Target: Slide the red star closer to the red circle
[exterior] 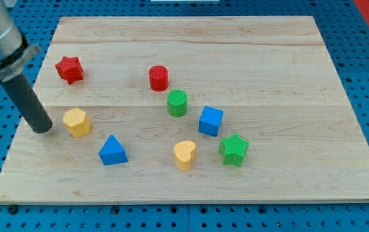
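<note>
My tip [43, 129], the lower end of a bare dark rod that has no jaws and holds nothing, rests on the pale wooden board [268, 58] at the view's left, just beside the yellow hexagon block [76, 122] at its 9 o'clock. The red star block [69, 69] lies at 1 o'clock from my tip, near the board's top-left, with the red circle block [158, 78] well apart at its 3 o'clock and bare wood between them. The green cylinder block [177, 103] sits just beside the red circle at 5 o'clock, with the blue cube [210, 121], green star block [234, 149], yellow heart block [185, 154] and blue triangle block [113, 151] farther toward the view's bottom.

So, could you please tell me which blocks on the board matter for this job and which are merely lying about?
Job: red star, red circle, my tip.
Lying about: yellow hexagon, blue triangle, green cylinder, blue cube, yellow heart, green star.
</note>
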`<action>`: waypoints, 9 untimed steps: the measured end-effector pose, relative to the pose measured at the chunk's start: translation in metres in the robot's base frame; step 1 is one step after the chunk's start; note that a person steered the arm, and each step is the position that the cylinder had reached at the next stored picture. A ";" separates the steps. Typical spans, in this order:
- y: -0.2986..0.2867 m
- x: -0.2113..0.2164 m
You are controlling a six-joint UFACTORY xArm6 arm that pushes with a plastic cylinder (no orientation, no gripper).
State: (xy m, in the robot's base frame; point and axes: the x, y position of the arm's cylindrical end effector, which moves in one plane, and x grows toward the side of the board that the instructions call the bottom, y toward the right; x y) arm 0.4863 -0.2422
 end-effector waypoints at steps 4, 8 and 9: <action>-0.025 -0.002; 0.028 -0.106; 0.080 -0.082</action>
State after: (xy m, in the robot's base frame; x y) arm 0.4047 -0.1620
